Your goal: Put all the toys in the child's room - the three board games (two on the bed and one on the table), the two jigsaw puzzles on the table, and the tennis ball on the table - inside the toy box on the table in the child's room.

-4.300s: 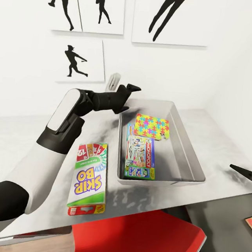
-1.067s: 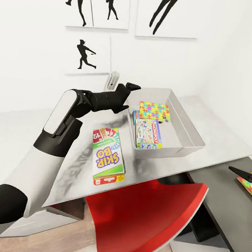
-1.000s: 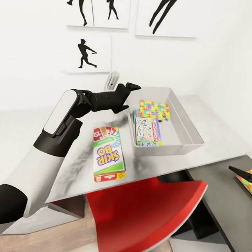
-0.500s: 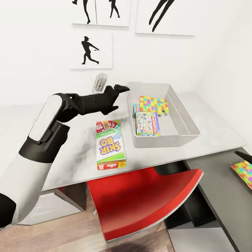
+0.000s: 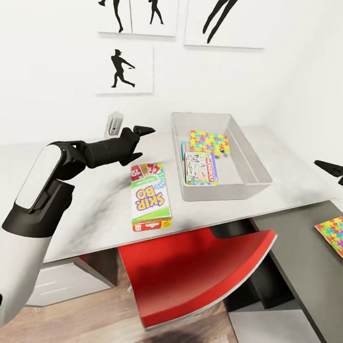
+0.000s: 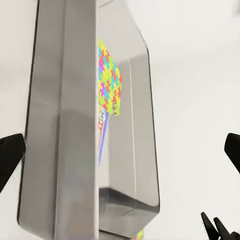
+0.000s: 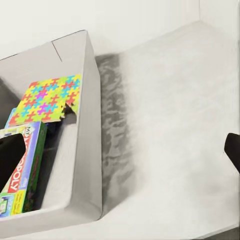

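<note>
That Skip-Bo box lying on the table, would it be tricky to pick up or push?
The Skip-Bo box looks like a stiff, flat carton, so it probably won't flop. Lying flat on the table, it should slide when pushed, not roll or tip. Its low profile may make gripping from above awkward; an edge grip seems likelier.

The pale grey table (image 5: pixel 293 181) carries the grey toy box (image 5: pixel 253 159) and, just beside the box's left wall, the Skip-Bo board game (image 5: pixel 150 197) lying flat. A lower, darker desk surface (image 5: pixel 301 252) at the table's right end holds a multicoloured jigsaw puzzle (image 5: pixel 340 234) lying flat.
</note>
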You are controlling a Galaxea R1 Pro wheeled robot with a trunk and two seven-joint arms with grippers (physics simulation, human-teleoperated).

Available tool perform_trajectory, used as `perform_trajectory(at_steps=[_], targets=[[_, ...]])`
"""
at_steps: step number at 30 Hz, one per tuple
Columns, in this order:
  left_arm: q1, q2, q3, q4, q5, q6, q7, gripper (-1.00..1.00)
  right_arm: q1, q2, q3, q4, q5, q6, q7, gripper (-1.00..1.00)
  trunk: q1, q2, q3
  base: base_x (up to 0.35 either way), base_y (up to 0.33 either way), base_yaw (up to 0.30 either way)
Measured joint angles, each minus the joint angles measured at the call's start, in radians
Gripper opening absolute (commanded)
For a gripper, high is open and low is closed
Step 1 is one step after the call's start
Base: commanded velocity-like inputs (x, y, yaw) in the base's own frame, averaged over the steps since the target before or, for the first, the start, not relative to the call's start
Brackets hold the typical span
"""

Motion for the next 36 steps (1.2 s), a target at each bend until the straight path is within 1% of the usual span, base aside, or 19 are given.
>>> perform_trajectory(at_steps=[1, 2, 4, 5, 7, 8, 10, 18, 25, 34, 36], targets=[[0.002, 0.002, 0.001, -0.001, 0.0, 0.0, 0.0, 1.0, -0.01, 0.004, 0.008, 0.0, 0.0, 0.0, -0.014, 1.0, 0.0, 0.0, 0.0, 0.0, 0.067, 0.0], [0.002, 0.002, 0.001, -0.001, 0.001, 0.0, 0.0, 1.0, -0.01, 0.004, 0.008, 0.0, 0.0, 0.0, -0.015, 1.0, 0.0, 0.0, 0.0, 0.0, 0.11, 0.0], [0.005, 0.005, 0.003, -0.002, 0.001, 0.0, -0.001, 1.0, -0.025, 0.015, 0.019, 0.0, 0.0, 0.0, -0.035, 1.0, 0.0, 0.0, 0.0, 0.0, 0.145, 0.0], [0.005, 0.005, 0.003, -0.002, 0.001, 0.0, -0.001, 1.0, -0.025, 0.015, 0.019, 0.0, 0.0, 0.0, -0.036, 1.0, 0.0, 0.0, 0.0, 0.0, 0.174, 0.0], [0.007, 0.009, 0.003, -0.002, 0.001, 0.0, -0.001, 1.0, -0.034, 0.028, 0.028, 0.001, 0.0, 0.0, -0.049, 1.0, 0.0, 0.0, 0.0, 0.0, 0.197, 0.0], [0.007, 0.009, 0.003, -0.002, 0.001, 0.0, -0.001, 1.0, -0.034, 0.028, 0.028, 0.001, 0.0, 0.0, -0.049, 1.0, 0.0, 0.0, 0.0, 0.0, 0.216, 0.0], [0.008, 0.011, 0.004, -0.003, 0.002, 0.0, -0.001, 1.0, -0.04, 0.038, 0.034, 0.001, 0.0, 0.0, -0.058, 1.0, 0.0, 0.0, 0.0, 0.0, 0.231, 0.0], [0.011, 0.016, 0.004, -0.003, 0.002, 0.0, -0.001, 1.0, -0.042, 0.051, 0.043, 0.001, 0.0, 0.0, -0.069, 1.0, 0.0, 0.0, 0.0, 0.0, 0.258, 0.0], [0.012, 0.018, 0.004, -0.004, 0.002, 0.0, -0.001, 1.0, -0.039, 0.056, 0.056, -0.003, -0.001, 0.0, -0.072, 1.0, 0.0, 0.0, 0.0, 0.0, 0.258, 0.0], [0.022, 0.023, 0.004, -0.006, 0.002, 0.002, -0.002, 1.0, -0.037, 0.058, 0.065, -0.006, -0.002, 0.0, -0.073, 1.0, 0.0, 0.0, 0.0, 0.0, 0.099, 0.0], [0.033, 0.034, 0.008, 0.006, -0.01, 0.009, 0.005, 1.0, -0.048, 0.07, 0.077, 0.005, -0.004, 0.0, -0.085, 1.0, 0.0, 0.0, 0.0, 0.0, 0.0, 0.0]])
